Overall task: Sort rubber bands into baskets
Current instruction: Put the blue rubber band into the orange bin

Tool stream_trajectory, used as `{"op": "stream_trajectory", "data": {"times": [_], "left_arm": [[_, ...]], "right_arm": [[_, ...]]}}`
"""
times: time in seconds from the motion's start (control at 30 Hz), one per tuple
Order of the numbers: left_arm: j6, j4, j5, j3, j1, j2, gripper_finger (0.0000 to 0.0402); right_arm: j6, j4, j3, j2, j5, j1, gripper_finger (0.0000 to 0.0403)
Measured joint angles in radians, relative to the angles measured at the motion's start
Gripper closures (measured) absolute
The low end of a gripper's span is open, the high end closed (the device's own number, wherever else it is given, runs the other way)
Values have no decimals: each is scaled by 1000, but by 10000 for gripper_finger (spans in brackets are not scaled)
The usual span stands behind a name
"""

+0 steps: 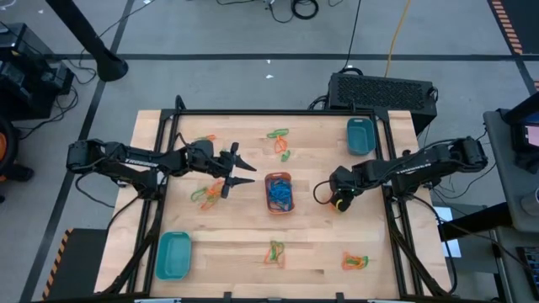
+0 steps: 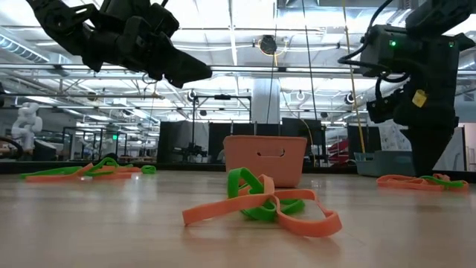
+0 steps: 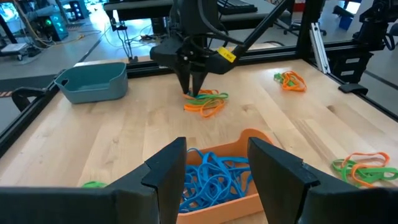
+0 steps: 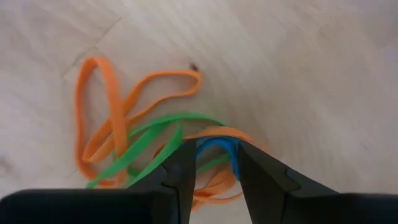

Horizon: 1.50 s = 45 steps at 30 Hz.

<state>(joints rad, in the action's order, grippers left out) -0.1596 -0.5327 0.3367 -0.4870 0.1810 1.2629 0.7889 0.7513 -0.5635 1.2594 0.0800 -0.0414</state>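
My right gripper (image 4: 217, 155) points down into a small heap of rubber bands (image 3: 206, 103) just right of the orange basket (image 1: 279, 178). Its fingers are open, with a blue band (image 4: 219, 148) between them among orange (image 4: 106, 118) and green (image 4: 155, 140) loops lying flat on the wood. The orange basket (image 3: 252, 138) holds several blue bands (image 3: 208, 180). My left gripper (image 1: 242, 167) hovers open and empty just left of that basket, fingers (image 3: 166, 167) level. Teal baskets stand at the far right (image 1: 360, 135) and near left (image 1: 174, 255). My right gripper comes from above, fingers pointing down, one on each side of the blue band's bend (image 4: 229, 147). The band reaches both inner faces, but I cannot tell whether they press it. It lies on the table in the heap.
Other heaps of orange and green bands (image 1: 205, 194) lie left of my left gripper, at the far middle (image 1: 280, 140), near middle (image 1: 275, 252) and near right (image 1: 354, 262). A dark frame (image 1: 253, 112) borders the wooden tabletop. Bare wood shows between the heaps.
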Motion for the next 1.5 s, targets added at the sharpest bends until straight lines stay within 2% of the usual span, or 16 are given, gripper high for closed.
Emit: {"op": "stream_trajectory", "data": {"times": [0.3, 0.57, 1.0, 1.3, 1.4, 1.5], "left_arm": [[5, 0, 0, 0, 0, 0, 222], [5, 0, 0, 0, 0, 0, 222], [22, -1, 0, 0, 0, 0, 222], [22, 1, 0, 0, 0, 0, 222], [23, 1, 0, 0, 0, 0, 222], [23, 1, 0, 0, 0, 0, 222]], "right_arm": [[-23, 0, 1, 18, 18, 0, 329], [-58, -1, 1, 5, 22, 0, 398], [-106, 3, -138, -138, 24, 0, 402], [-28, 113, -162, -183, -58, -28, 403], [-23, 54, -162, -182, -55, -51, 403], [-68, -105, -162, -182, -51, -71, 403]]}}
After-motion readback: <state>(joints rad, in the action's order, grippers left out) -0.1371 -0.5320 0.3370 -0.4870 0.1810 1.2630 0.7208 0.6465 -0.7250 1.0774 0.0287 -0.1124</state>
